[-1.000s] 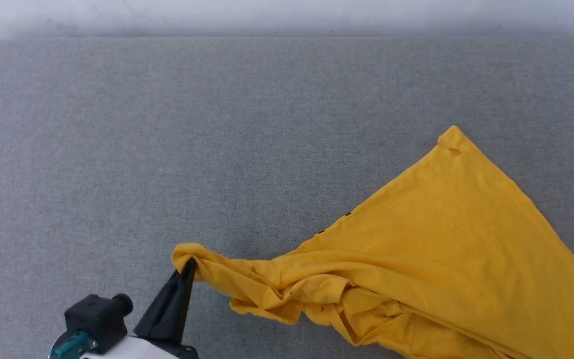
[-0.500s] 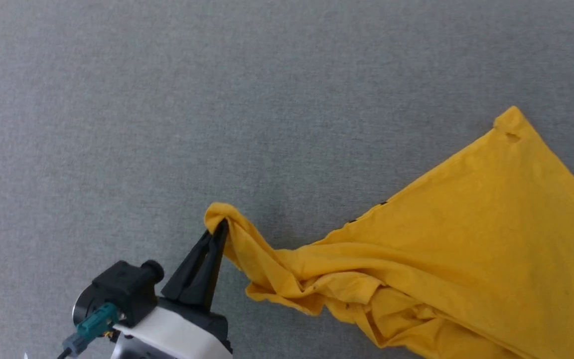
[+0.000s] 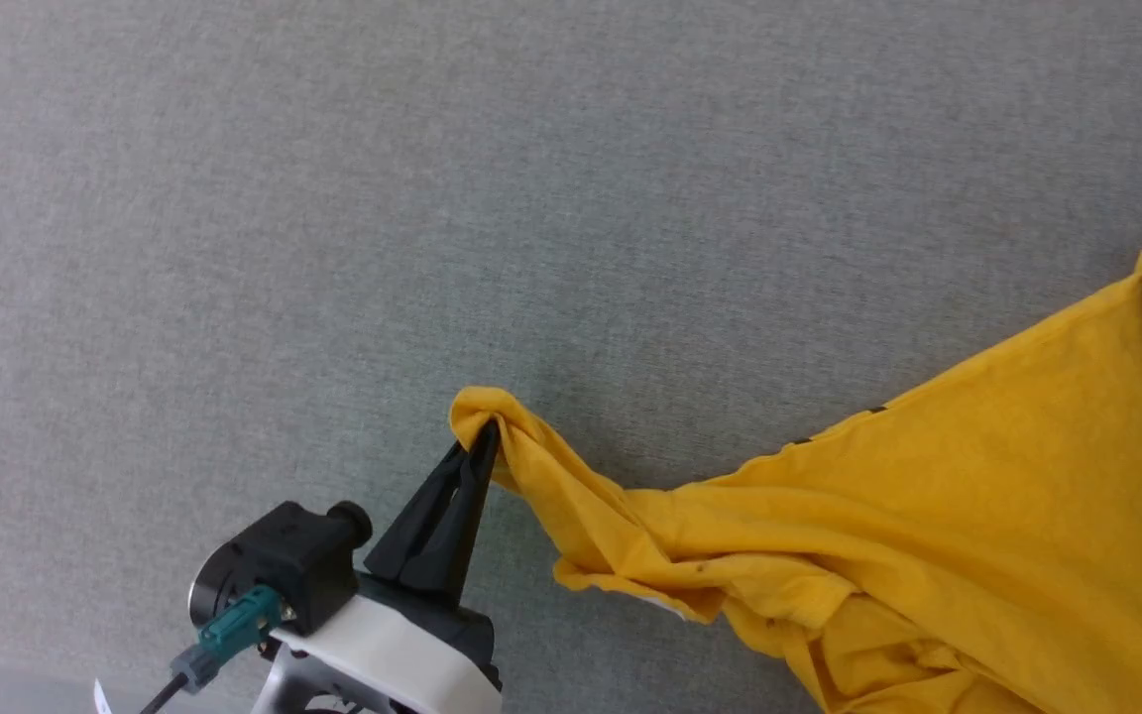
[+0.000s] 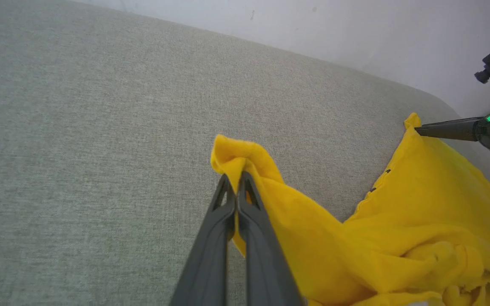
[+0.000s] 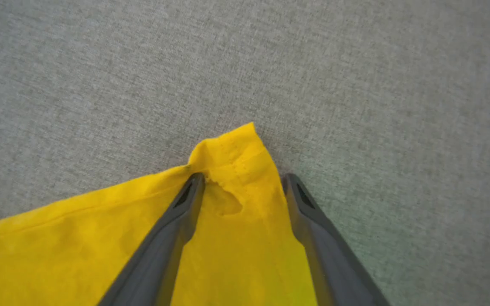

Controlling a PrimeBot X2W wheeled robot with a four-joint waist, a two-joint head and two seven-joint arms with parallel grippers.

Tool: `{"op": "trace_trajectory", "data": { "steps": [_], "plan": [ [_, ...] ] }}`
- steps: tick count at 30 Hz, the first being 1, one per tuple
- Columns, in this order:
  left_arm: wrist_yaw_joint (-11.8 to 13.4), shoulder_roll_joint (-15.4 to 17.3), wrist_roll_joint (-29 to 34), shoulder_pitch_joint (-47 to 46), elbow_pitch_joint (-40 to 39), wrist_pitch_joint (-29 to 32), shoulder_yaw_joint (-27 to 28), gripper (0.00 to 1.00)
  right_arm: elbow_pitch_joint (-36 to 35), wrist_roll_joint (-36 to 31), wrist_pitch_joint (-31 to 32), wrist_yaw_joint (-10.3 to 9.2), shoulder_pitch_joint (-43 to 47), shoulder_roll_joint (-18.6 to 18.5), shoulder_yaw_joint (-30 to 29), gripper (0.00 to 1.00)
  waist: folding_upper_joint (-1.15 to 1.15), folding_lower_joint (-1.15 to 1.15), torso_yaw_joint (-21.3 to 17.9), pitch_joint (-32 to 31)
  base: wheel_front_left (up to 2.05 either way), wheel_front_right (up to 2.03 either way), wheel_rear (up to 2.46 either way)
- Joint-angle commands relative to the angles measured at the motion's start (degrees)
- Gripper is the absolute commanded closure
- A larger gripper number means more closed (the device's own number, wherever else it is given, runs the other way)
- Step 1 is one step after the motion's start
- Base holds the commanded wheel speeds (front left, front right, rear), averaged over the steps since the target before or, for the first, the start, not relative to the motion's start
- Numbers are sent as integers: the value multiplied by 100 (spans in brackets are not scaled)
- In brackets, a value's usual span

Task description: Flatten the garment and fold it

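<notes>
Jaws on the left are pressed together and pinch a bunched corner of the garment (image 3: 928, 516) at the near left of the grey fabric-covered table (image 3: 333, 198). The cloth folds over their tips, so your hold there takes in more than one layer.

From that pinch the yellow fabric runs right in a twisted rope, then gathers into a crumpled heap at the near edge. Beyond the heap it opens into a smoother sheet that climbs toward the far right. A short line of dark stitching shows on its far hem.

At the far right corner the right jaws stand spread. One finger lies on each side of the corner tip, resting on or just above the cloth and gripping nothing. A small dimple sits in the fabric between them.

Handling, as judged: the garment is light, limp and thin. It will sag and bunch wherever it is unsupported, and it may drag on the woven table cover. You should take it at corners and seamed hems, where the doubled cloth gives a firmer bite. A shallow pinch on a single layer could slip under tension. The twisted middle needs spreading before any fold.
</notes>
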Motion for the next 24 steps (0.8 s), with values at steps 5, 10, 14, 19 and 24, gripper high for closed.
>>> {"op": "trace_trajectory", "data": {
  "steps": [5,10,14,19,24],
  "plan": [
    [-54,-39,1,-103,81,-48,-18,100,261,75,318,-4,48,-234,185,100,0,-1,137,80,0,0,0],
    [-71,-6,-61,-121,160,-93,63,100,320,8,43,-4,6,-91,22,100,0,-1,21,-116,0,0,0],
    [-159,96,-54,-334,309,-148,196,100,293,-54,-540,-4,-141,238,-229,100,0,-1,-126,-433,0,0,0],
    [-351,301,55,-1004,529,-107,407,100,188,-153,-1204,-4,-539,804,-643,100,0,-1,-353,-1013,0,0,0],
    [-615,705,194,-1926,851,298,610,100,114,-356,-1658,-4,-1086,1149,-867,100,0,-1,-609,-1632,0,0,0]
  ]
}}
